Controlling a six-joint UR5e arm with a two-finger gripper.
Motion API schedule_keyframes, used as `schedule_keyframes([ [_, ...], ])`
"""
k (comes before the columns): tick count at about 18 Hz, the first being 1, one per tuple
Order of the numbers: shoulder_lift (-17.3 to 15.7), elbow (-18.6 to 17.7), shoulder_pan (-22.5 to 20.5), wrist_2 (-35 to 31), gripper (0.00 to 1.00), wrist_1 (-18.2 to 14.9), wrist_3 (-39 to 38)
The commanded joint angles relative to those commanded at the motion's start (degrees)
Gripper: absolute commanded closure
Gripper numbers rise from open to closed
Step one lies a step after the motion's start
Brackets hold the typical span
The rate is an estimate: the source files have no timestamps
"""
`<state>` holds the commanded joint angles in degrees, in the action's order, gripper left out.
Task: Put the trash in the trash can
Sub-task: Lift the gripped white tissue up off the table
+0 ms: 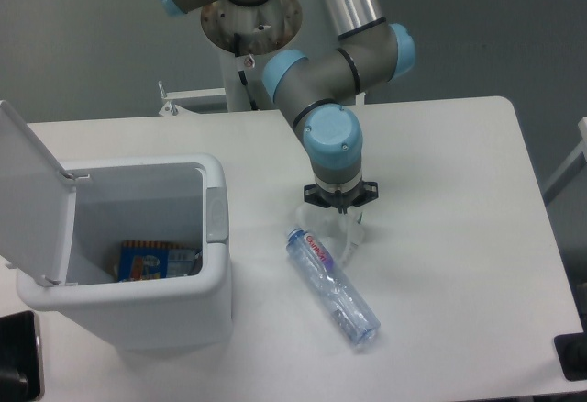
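While we look down on the bench (pixel 440 163), these points stand out:
Bottle: the bottle (pixel 332 284) lies flat, just below-left of the claw (pixel 341 221), its long axis slanting from cap end near the claw towards lower right.
Claw: its fingers are closed on the wrapper.
Wrapper: the thin, crumpled wrapper (pixel 337 234) is in the claw.
Bin: the smooth white bin (pixel 215 264) stands at left, lid up.

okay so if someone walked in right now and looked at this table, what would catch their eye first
Probably the blue-jointed arm reaching down mid-table, its gripper low and closed on a small clear wrapper. Just below lies the plastic bottle, slanting toward the front right. At the left, the white trash can stands with its lid up and a colourful packet inside.
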<state>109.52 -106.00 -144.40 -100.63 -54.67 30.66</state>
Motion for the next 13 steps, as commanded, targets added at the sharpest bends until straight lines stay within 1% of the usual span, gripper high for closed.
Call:
schedule_keyframes([
  [1,-0.53,0.35,-0.7,-0.09,0.93,-0.26,1.31],
  [4,-0.71,1.32,-2.99,-0.09,0.93,-0.44,5.53],
  [7,-0.88,3.33,-5.01,-0.01,0.93,-0.7,7.91],
  [8,-1.23,4.56,-5.54,0.0,0.93,-1.4,8.27],
  [11,-0.97,9.65,-6.59,0.08,0.93,-6.14,8.71],
  [13,-1.06,12.73,-7.82,1.04,0.93,-8.52,9.85],
])
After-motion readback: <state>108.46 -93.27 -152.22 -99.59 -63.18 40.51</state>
